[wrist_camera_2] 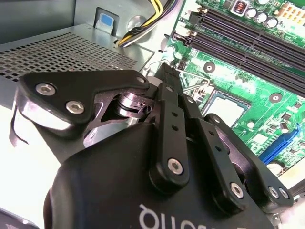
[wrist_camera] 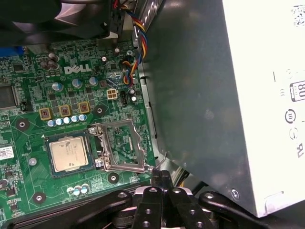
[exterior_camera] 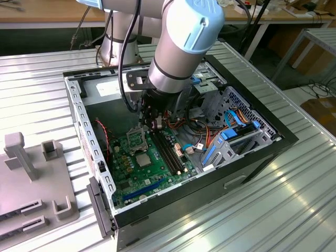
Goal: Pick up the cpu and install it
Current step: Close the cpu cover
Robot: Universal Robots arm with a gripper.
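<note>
Inside the open black sheet-metal case (exterior_camera: 286,137), my fingers (wrist_camera: 160,174) are pressed together.
On the glossy green motherboard (wrist_camera: 28,119), the bright steel socket frame (wrist_camera: 121,145) lies flipped open just beside my fingertips. Past that frame sits the cpu (wrist_camera: 69,153), a thin even square lying flat with its matt silver-grey top facing up, apart from my fingers.

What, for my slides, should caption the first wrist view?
The cpu lies seated beside the open socket frame, shut pincer near the frame's corner.
</note>
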